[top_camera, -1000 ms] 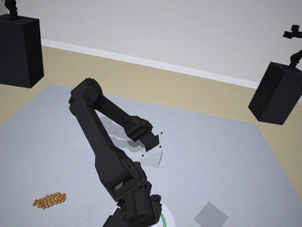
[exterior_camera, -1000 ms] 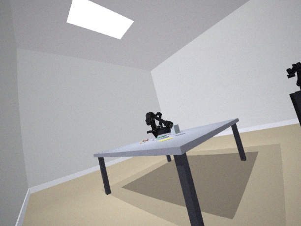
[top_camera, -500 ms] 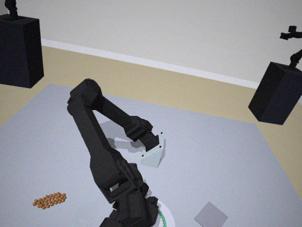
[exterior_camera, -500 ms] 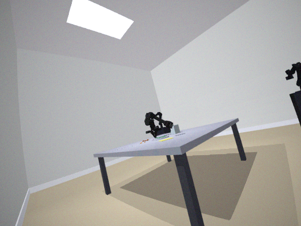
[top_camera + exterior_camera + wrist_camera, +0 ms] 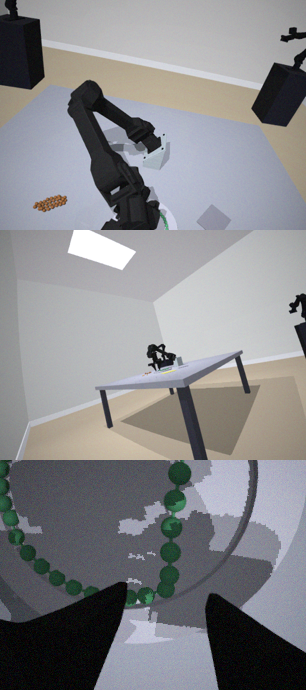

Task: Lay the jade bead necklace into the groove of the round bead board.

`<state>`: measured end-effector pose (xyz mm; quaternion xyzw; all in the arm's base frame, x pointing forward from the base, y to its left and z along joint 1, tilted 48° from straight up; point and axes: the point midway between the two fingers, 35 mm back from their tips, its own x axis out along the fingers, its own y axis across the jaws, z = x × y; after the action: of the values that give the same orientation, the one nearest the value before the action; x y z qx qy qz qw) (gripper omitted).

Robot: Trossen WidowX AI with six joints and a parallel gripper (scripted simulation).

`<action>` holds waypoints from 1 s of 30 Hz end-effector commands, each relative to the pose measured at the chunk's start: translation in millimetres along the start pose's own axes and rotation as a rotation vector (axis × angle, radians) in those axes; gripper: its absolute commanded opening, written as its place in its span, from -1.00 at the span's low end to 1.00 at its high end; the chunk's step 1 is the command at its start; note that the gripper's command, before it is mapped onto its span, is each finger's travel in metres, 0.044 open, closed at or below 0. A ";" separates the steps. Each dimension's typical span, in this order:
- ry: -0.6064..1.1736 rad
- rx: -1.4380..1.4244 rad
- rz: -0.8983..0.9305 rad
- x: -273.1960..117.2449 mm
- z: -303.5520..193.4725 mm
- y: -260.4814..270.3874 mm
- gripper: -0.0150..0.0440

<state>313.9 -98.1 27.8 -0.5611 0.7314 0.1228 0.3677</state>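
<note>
The jade bead necklace (image 5: 165, 222) (image 5: 163, 369) (image 5: 170, 552) lies as a loop on the round bead board (image 5: 172, 218) (image 5: 274, 500). In the wrist view its left and lower beads follow the groove closely; its right side runs fairly straight, well inside the groove's right arc, with a sharp bend at the bottom. My gripper (image 5: 167, 595) (image 5: 157, 369) is open, its fingertips apart on either side of that bend. Nothing is held between them. The left finger hides a few lower beads. In the top view the arm hides the fingers and most of the board.
An orange bead necklace (image 5: 52, 207) lies bunched to the left of the arm. A pale wedge-shaped block (image 5: 155, 161) (image 5: 179, 361) stands behind the board, by the arm. A grey square (image 5: 213, 217) lies to the right. A yellow flat strip (image 5: 168, 372) shows near the board.
</note>
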 end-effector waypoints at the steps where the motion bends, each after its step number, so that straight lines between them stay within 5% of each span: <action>1: 0.000 0.001 0.001 -0.3 -0.1 0.0 0.58; 6: 0.003 -0.005 0.003 -1.1 -0.6 1.0 1.00; 27: 0.003 -0.005 0.000 -4.2 -0.6 1.0 1.00; 30: 0.001 -0.014 0.000 -13.5 3.5 0.6 0.73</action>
<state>312.0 -94.6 31.3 -0.5610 0.7337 0.1257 0.3620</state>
